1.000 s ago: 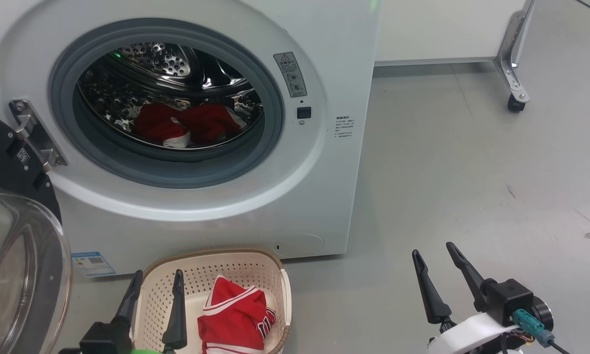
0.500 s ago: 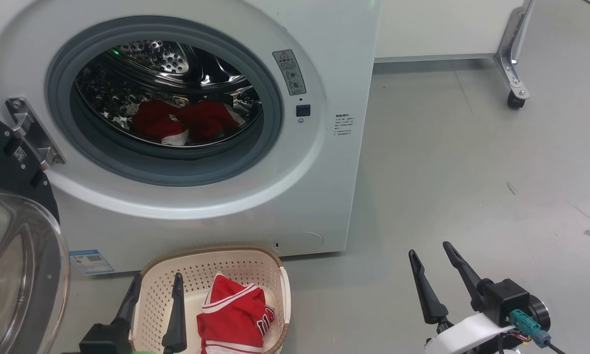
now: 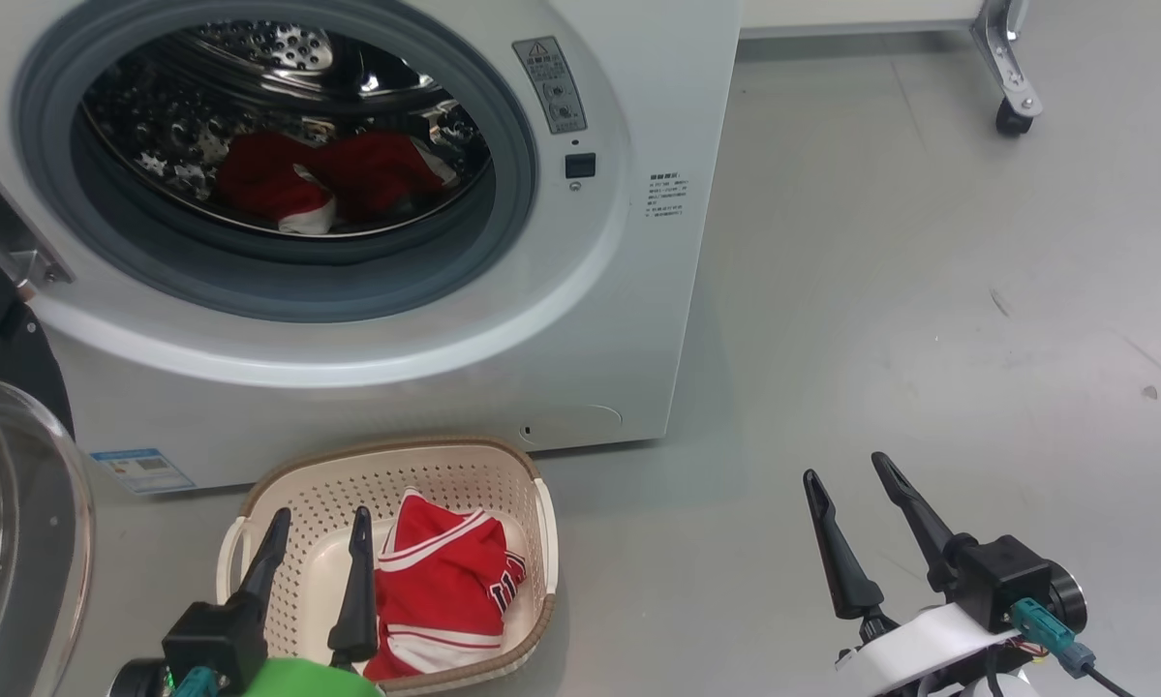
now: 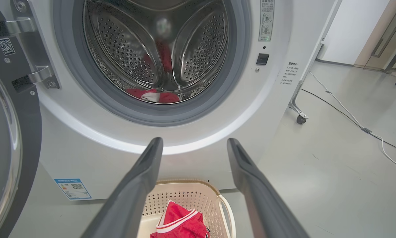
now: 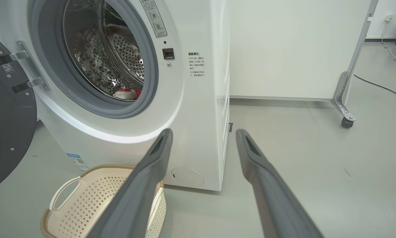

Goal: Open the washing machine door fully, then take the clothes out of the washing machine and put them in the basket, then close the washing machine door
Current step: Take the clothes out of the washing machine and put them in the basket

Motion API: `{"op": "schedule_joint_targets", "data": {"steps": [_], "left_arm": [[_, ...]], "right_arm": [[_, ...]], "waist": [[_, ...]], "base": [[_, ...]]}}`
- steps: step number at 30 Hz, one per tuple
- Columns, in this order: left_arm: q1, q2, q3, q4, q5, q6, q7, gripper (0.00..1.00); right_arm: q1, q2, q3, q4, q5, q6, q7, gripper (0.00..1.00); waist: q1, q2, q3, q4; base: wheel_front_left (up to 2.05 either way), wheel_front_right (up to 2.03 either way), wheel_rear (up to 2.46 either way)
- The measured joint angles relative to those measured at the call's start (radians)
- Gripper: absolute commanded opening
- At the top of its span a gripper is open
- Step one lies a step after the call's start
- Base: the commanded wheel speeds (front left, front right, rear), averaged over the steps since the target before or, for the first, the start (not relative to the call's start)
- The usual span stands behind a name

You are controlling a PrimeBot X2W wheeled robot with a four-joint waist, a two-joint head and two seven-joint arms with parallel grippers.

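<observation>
Both pairs of jaws wide, nothing held. Clothes [image 3: 328,179] low in drum [image 3: 154,116] of washing machine [image 3: 638,290], ahead and above left gripper [image 3: 320,513], which hovers over basket [image 3: 539,542]; heap lies crosswise. Right gripper [image 3: 845,468] farther off over floor [image 3: 929,290]; left arm nearer

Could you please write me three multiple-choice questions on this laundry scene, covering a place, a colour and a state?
1. The basket stands: A) on the floor before the washing machine; B) on a shelf; C) on top of the machine.
2. The clothes in the basket are: A) blue; B) red with white trim; C) green.
3. The washing machine door is: A) shut; B) swung open; C) missing.
Answers: 1 A, grey floor surrounds it below the machine's front; 2 B, striped red fabric shows; 3 B, the drum lies exposed.
</observation>
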Motion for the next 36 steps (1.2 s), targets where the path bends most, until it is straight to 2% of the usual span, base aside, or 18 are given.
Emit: {"op": "schedule_joint_targets", "data": {"steps": [7, 18, 28, 36], "left_arm": [[-0.073, 0.0, -0.017, 0.026, -0.002, 0.0, 0.015, 1.0], [-0.28, -0.001, -0.008, 0.105, -0.021, 0.005, 0.06, 1.0], [-0.524, -0.001, 0.079, 0.17, -0.033, 0.012, 0.115, 1.0], [-0.701, 0.045, 0.141, 0.232, -0.033, 0.018, 0.16, 1.0]], "right_arm": [[-0.021, -0.007, -0.013, -0.027, 0.0, 0.0, 0.0, 1.0], [-0.106, -0.01, -0.001, -0.078, 0.0, 0.009, 0.0, 1.0], [-0.185, -0.007, 0.015, -0.099, 0.022, 0.01, 0.0, 1.0], [-0.253, -0.005, 0.029, -0.101, 0.05, 0.018, 0.0, 1.0]], "waist": [[0.0, 0.0, 0.068, -0.012], [0.0001, 0.0, 0.214, -0.03], [0.0001, 0.0, 0.366, -0.074], [0.0001, 0.0, 0.466, -0.126]], "base": [[0.0, 0.0, 0.0], [0.0, 0.0, 0.0], [0.0, 0.0, 0.0], [0.0, 0.0, 0.0]]}}
